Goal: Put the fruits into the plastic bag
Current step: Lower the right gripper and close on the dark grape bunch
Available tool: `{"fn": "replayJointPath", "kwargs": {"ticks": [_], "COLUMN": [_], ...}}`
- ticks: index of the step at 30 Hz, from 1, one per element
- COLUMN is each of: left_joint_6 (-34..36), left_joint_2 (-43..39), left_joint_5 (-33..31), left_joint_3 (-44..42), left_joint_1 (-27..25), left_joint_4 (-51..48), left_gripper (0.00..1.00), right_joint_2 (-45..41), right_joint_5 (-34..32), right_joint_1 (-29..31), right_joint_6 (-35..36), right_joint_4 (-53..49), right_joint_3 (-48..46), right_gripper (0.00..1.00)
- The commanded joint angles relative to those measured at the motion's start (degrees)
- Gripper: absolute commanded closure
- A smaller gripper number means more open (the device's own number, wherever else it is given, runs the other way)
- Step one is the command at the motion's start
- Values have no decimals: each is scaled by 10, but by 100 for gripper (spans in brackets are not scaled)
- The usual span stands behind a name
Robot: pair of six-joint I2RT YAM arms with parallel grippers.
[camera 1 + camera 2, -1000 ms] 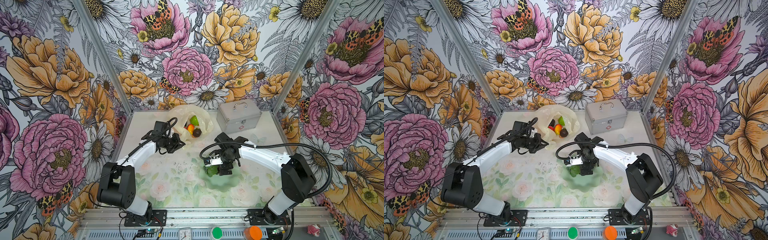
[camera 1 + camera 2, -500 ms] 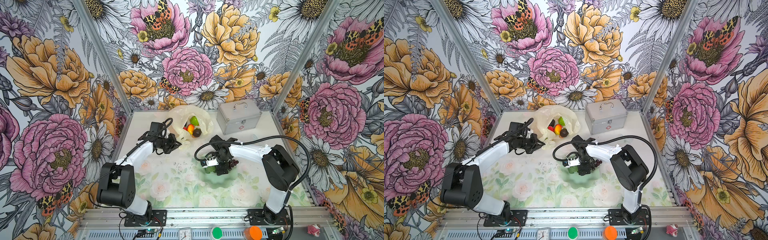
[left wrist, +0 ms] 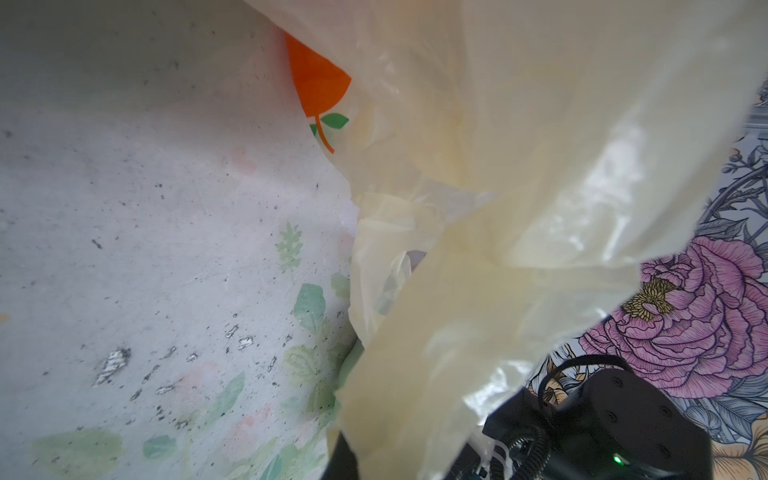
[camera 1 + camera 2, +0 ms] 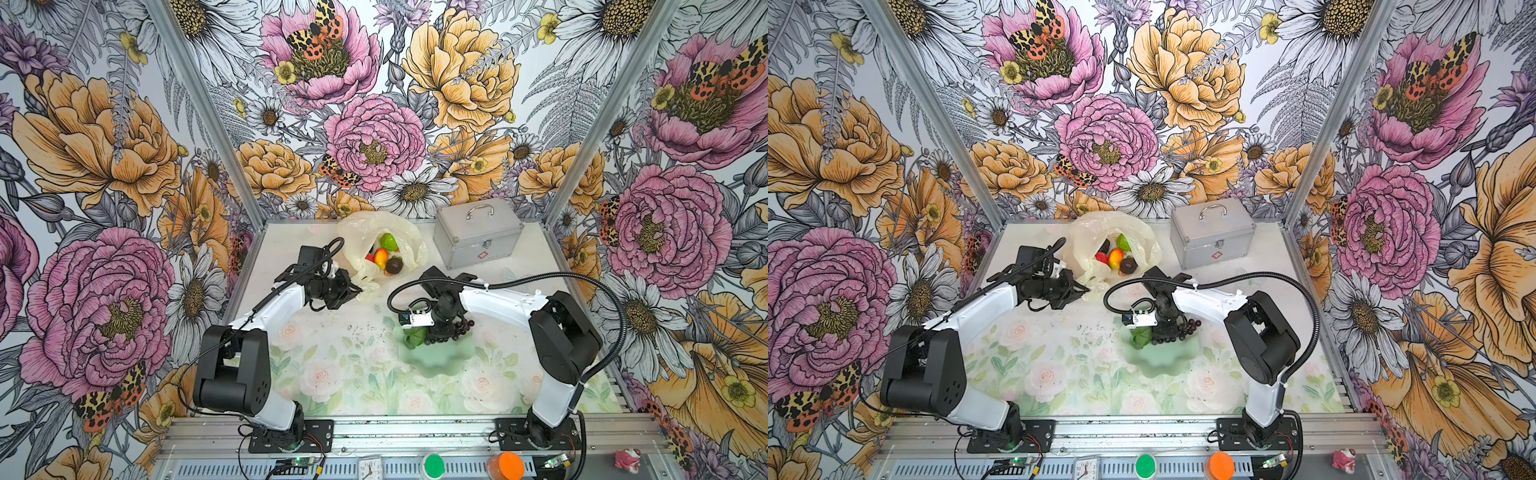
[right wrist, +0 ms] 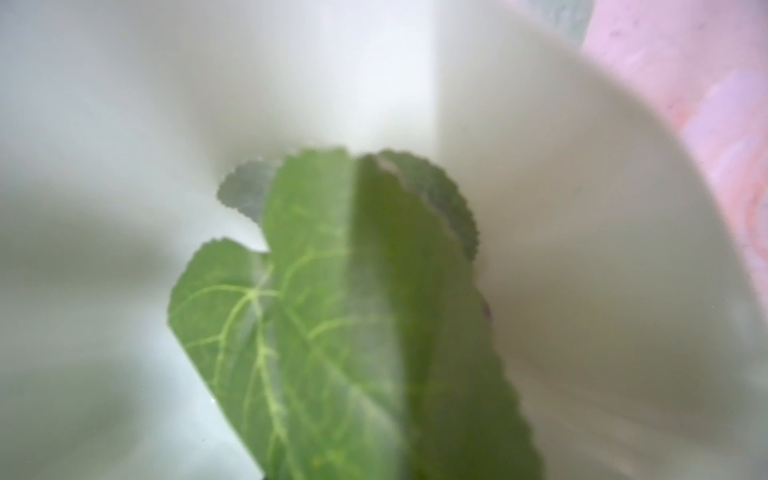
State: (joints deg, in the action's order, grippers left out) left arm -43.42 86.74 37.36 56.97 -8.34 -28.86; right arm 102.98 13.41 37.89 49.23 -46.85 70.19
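Right gripper is now down on the purple grapes, centre frame — finger grip unclear; left gripper clamps the plastic bag.

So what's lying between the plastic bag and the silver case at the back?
Nothing: only a narrow strip of bare tabletop separates the plastic bag from the silver case, which stand apart. Both top views show it.
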Motion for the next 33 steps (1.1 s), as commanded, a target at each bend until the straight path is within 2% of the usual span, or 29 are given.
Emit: {"fn": "replayJointPath", "kwargs": {"ticks": [1, 9, 13, 16, 17, 21, 25, 27, 28, 29, 33], "left_joint_6": [14, 13, 10, 6, 6, 3, -1, -3, -5, -5, -9], "left_joint_2": [-3, -13, -16, -19, -20, -17, -12, -10, -11, -11, -6], "left_joint_5": [11, 7, 3, -2, -4, -10, -16, -17, -18, -20, -22], "left_joint_3": [0, -9, -8, -9, -9, -8, -2, 0, 2, 3, 6], "left_joint_1": [1, -2, -6, -12, -15, -23, -34, -37, -40, -41, -46], "left_joint_4": [9, 8, 9, 9, 8, 9, 9, 9, 9, 9, 9], "left_gripper": [100, 100, 100, 100, 100, 100, 100, 100, 100, 100, 100], "right_joint_2": [-31, -49, -64, -75, -79, -96, -89, -85, -86, -86, -74], "right_joint_5": [79, 180, 220, 227, 218, 157, 124, 103, 87, 77, 47], "right_joint_1": [-11, -45, -59, -66, -65, -55, -50, -49, -48, -48, -44], "right_joint_6": [-32, -88, -116, -123, -123, -99, -86, -85, -78, -69, -29], "right_joint_4": [9, 16, 35, 36, 35, 34, 34, 34, 34, 34, 37], "right_joint_3": [11, 7, -5, -12, -15, -39, -61, -64, -66, -68, -67], "right_gripper": [67, 84, 85, 84, 81, 55, 38, 23, 4, 1, 0]}}
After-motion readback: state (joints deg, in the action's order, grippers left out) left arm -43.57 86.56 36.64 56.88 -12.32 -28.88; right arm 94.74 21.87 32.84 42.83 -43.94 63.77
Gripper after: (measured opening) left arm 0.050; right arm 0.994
